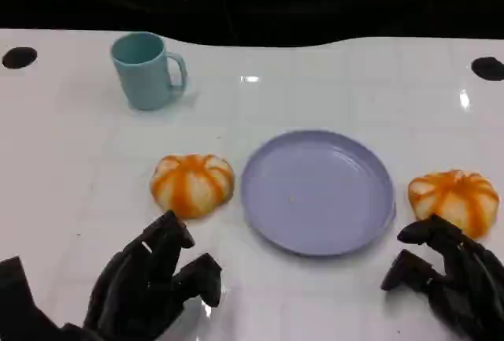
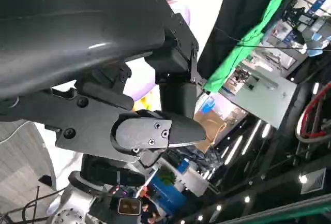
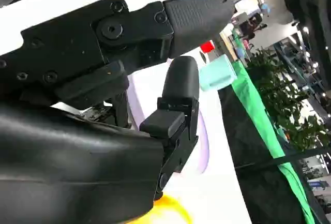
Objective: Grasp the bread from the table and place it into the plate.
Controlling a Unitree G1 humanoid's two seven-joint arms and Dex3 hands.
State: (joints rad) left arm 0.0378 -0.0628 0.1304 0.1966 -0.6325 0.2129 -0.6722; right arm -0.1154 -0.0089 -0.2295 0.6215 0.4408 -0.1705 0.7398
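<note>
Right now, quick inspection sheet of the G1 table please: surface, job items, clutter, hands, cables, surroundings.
Surface: white glossy table, glare spots.
Job's things: left bread beside the plate's left edge; right bread to its right; purple plate centred, nothing on it.
Clutter: teal mug, upright, far left.
Hands: left hand and right hand hold nothing, each near its bread.
Cables: nothing seen on the table.
Surroundings: black backdrop, green strip, plants.

My table (image 1: 315, 73) is glossy white, catching small glints of light, with a dark round hole near each far corner. Beyond its far edge I see blackness. Off to the side hangs a black drape with a green strip (image 3: 264, 125), potted plants (image 3: 297, 110), and bright ceiling lights (image 2: 235, 144).
</note>
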